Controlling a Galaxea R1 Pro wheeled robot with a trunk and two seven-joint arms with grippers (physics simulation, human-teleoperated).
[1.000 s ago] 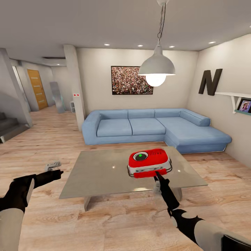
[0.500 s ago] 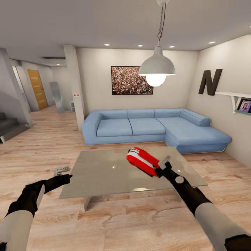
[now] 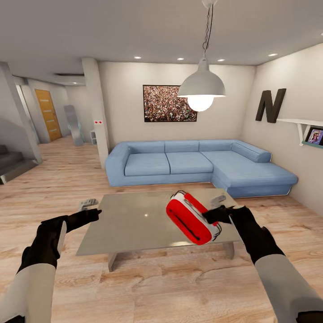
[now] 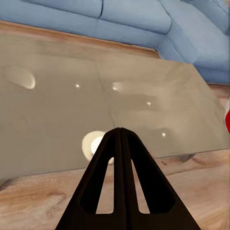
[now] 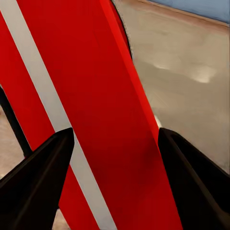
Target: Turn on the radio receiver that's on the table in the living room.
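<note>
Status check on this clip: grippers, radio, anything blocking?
Left gripper shut, empty, at the table edge. Right gripper jaws straddle the radio receiver, which is tilted on edge above the tabletop. Nothing blocking.

The radio receiver (image 3: 193, 217) looked like smooth, bright red plastic with a soft sheen, a pale matt band running along its shell (image 5: 52, 115). The table (image 3: 134, 224) had a glossy grey top, mirror-slick, throwing back the lamp as a white blob and small glints (image 4: 98, 143). The floor (image 3: 67, 179) was light wood plank, grained, with a low satin finish. The sofa (image 3: 193, 163) read as blue cloth, matt and soft, though from the head view leather could not be ruled out. The left gripper (image 4: 120, 139) had dull black fingers, plastic-looking; the right gripper (image 5: 115, 143) showed the same dark matt finish.
</note>
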